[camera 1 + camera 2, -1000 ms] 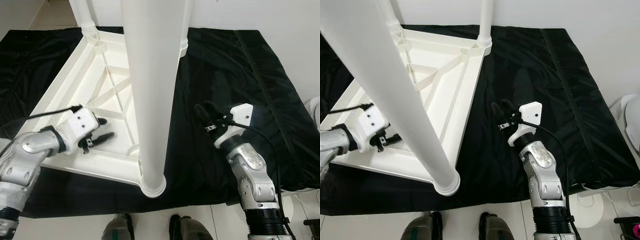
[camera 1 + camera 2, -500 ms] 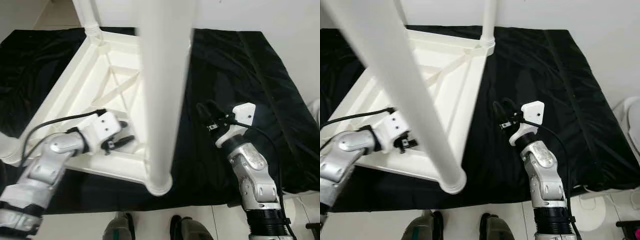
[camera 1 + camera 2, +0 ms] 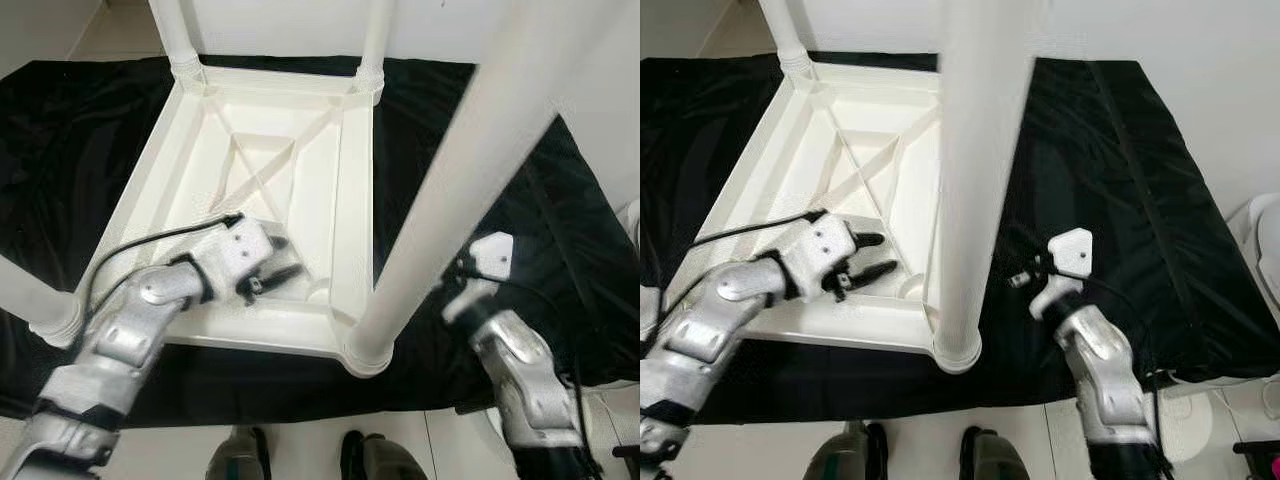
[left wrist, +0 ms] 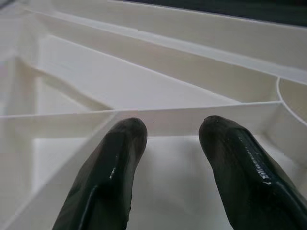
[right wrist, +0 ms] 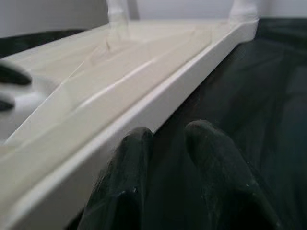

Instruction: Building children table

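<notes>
A white plastic children's table [image 3: 350, 160] lies upside down on a black cloth [image 3: 1110, 150], its legs pointing up. The near right leg [image 3: 975, 150] stands in its corner socket [image 3: 958, 350]. My left gripper [image 3: 878, 254] is open inside the underside, just above the ribs [image 4: 192, 112] beside that corner and holding nothing. My right gripper [image 5: 169, 132] hovers low over the cloth right beside the table's right rim [image 5: 158, 103]. Its fingers [image 5: 136, 158] stand a narrow gap apart, with nothing between them. In the left eye view the leg hides them.
Two more legs [image 3: 175, 35] [image 3: 375, 40] rise at the far corners and one [image 3: 30, 300] at the near left. White tile floor borders the cloth's front edge, where my feet [image 3: 985, 455] stand. A white object [image 3: 1262, 250] sits at the far right.
The table has turned, its near end swinging to the right. My left gripper has reached further in toward the near right corner. My right gripper has come closer to the table's right rim.
</notes>
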